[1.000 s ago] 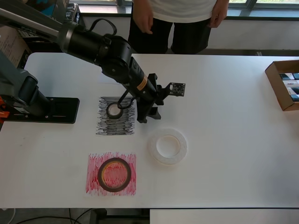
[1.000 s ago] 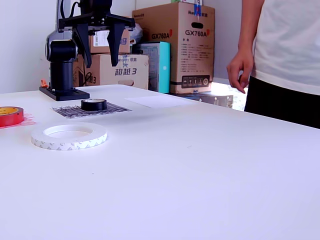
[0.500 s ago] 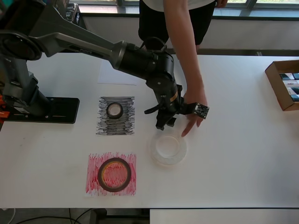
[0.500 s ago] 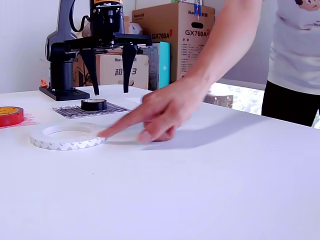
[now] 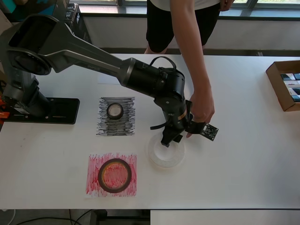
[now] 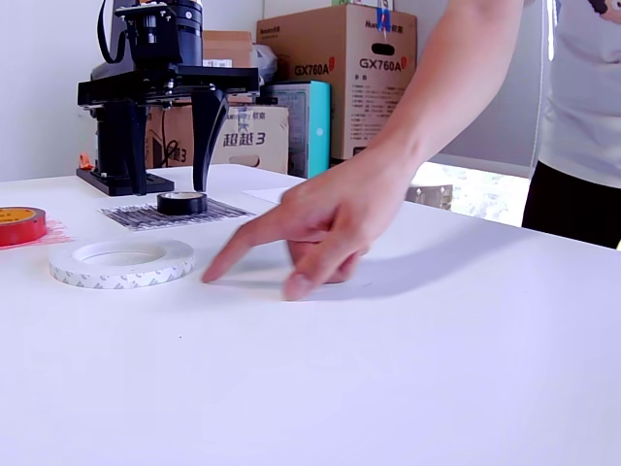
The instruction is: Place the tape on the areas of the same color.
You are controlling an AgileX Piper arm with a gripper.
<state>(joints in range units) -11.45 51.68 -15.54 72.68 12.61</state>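
The small black roll (image 5: pixel 115 111) (image 6: pixel 182 202) lies on the scribbled black patch (image 5: pixel 116 126). The reddish-brown roll (image 5: pixel 114 175) (image 6: pixel 19 225) lies on the scribbled red patch (image 5: pixel 93 164). The large white translucent roll (image 5: pixel 166 153) (image 6: pixel 121 264) lies on bare table, to the right of both patches in the overhead view. My gripper (image 5: pixel 158 136) (image 6: pixel 167 180) is open and empty, with its fingers hanging over the white roll's far edge. The plain white patch (image 5: pixel 107 78) shows only as a sliver beside my arm.
A person's hand (image 5: pixel 201 115) (image 6: pixel 310 228) rests its fingertips on the table right beside my gripper and the white roll. The arm's base (image 5: pixel 44 110) stands at the overhead view's left. An open cardboard box (image 5: pixel 283 84) sits at the right edge.
My gripper has moved from beside the black patch over to the white roll. The person's arm reached in beside it. The white roll shifted slightly toward the table's front.
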